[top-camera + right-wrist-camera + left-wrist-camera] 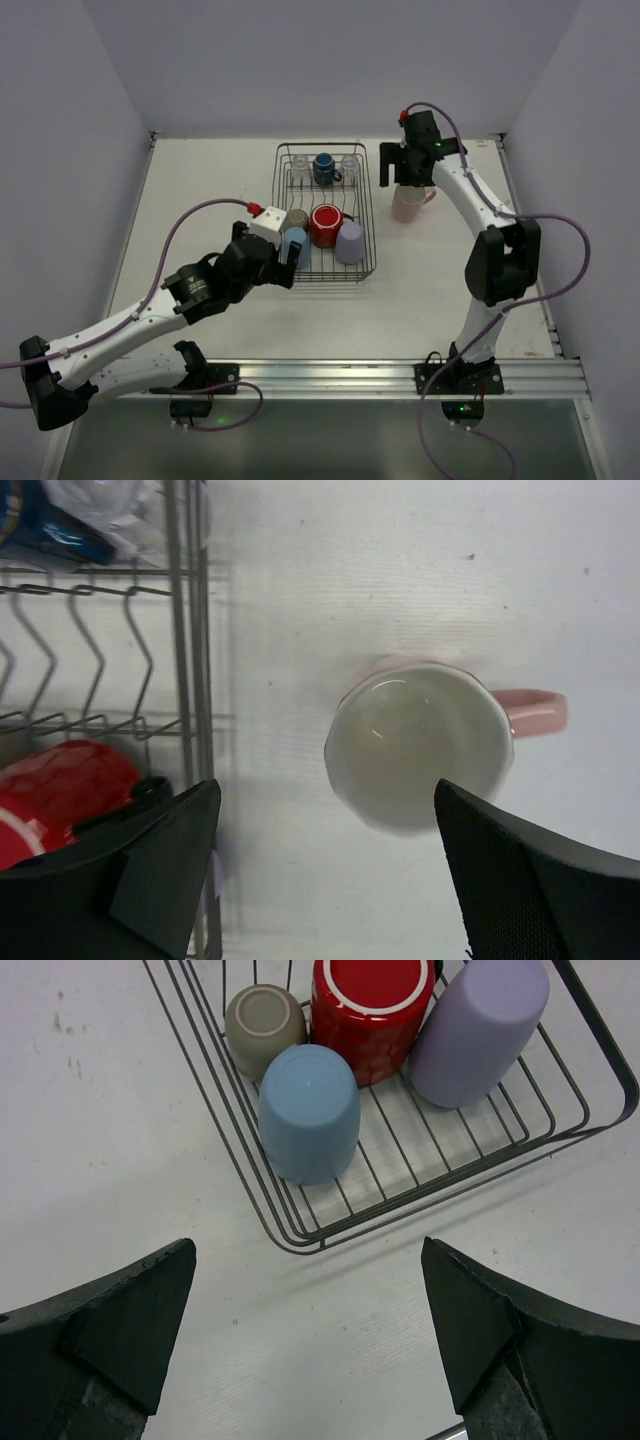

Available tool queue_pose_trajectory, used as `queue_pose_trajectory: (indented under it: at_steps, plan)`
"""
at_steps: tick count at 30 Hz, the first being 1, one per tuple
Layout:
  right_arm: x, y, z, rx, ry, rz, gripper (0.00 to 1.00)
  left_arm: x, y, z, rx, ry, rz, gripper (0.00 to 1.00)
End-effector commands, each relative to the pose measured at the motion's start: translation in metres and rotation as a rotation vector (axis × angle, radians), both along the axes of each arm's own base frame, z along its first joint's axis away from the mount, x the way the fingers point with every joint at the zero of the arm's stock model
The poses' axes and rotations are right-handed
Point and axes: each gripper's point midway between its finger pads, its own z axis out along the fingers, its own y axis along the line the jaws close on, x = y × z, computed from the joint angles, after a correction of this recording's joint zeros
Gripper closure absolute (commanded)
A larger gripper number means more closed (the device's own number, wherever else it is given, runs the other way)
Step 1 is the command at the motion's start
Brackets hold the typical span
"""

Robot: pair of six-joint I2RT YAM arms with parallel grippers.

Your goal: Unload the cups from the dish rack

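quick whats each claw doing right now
Left claw: open, empty, above the table beside the dark wire dish rack.
Right claw: open, over the pink ceramic mug standing upright on the table, not gripping it.

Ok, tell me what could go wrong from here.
The right claw hangs open just above the pink mug; lifting off askew could clip its rim and tip it.
The left claw, open, faces the blue cup, which sits in the corner of the rack close beside the tan cup and red mug; it could snag the wires or knock those neighbours.
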Motion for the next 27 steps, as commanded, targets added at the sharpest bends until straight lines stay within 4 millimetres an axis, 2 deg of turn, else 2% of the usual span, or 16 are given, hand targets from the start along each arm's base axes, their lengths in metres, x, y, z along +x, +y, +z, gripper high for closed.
queue_pose_trajectory:
  at_steps: [1,2,3,4,5,6,7,9,10,11,12,13,15,16,20,27]
  plan:
    - [-0.014,0.011,0.097,0.135,-0.243,0.026,0.1,0.016,-0.015,0.022,-0.037,-0.036,0.02,0.02]
    - [-0.025,0.011,0.09,0.152,-0.235,0.026,0.09,0.019,-0.017,0.022,-0.03,-0.039,0.023,0.02]
    - [-0.026,0.015,0.103,0.195,-0.293,0.02,0.09,0.025,-0.022,0.021,-0.019,-0.043,0.029,0.03]
    - [-0.04,0.013,0.087,0.201,-0.274,0.013,0.09,0.027,-0.024,0.02,-0.01,-0.041,0.032,0.04]
    - [-0.057,0.018,0.113,0.258,-0.348,0.039,0.09,0.03,-0.027,0.019,0.0,-0.036,0.033,0.03]
    - [-0.061,0.029,0.127,0.303,-0.422,0.055,0.08,0.034,-0.031,0.011,0.027,-0.02,0.04,0.03]
    - [-0.077,0.031,0.104,0.31,-0.395,0.06,0.08,0.038,-0.033,0.013,0.028,-0.023,0.045,0.04]
    - [-0.102,0.044,0.133,0.416,-0.499,0.105,0.09,0.045,-0.042,0.009,0.036,-0.011,0.047,0.04]
    - [-0.116,0.046,0.113,0.432,-0.469,0.114,0.09,0.048,-0.044,0.009,0.037,-0.014,0.052,0.04]
    - [-0.125,0.05,0.116,0.462,-0.486,0.129,0.09,0.051,-0.045,0.009,0.039,-0.018,0.059,0.04]
    - [-0.14,0.056,0.132,0.522,-0.53,0.165,0.1,0.057,-0.045,0.006,0.046,-0.018,0.071,0.04]
    - [-0.151,0.057,0.119,0.534,-0.508,0.176,0.11,0.061,-0.047,0.008,0.043,-0.022,0.073,0.05]
    - [-0.17,0.058,0.13,0.583,-0.544,0.205,0.11,0.07,-0.048,0.003,0.046,-0.009,0.078,0.05]
    - [-0.178,0.057,0.119,0.585,-0.526,0.209,0.11,0.073,-0.05,0.004,0.042,-0.009,0.074,0.05]
    - [-0.2,0.053,0.121,0.613,-0.56,0.235,0.11,0.086,-0.045,-0.014,0.065,0.044,0.095,0.05]
    - [-0.213,0.052,0.128,0.64,-0.583,0.26,0.12,0.093,-0.057,-0.041,0.073,0.09,0.06,0.06]
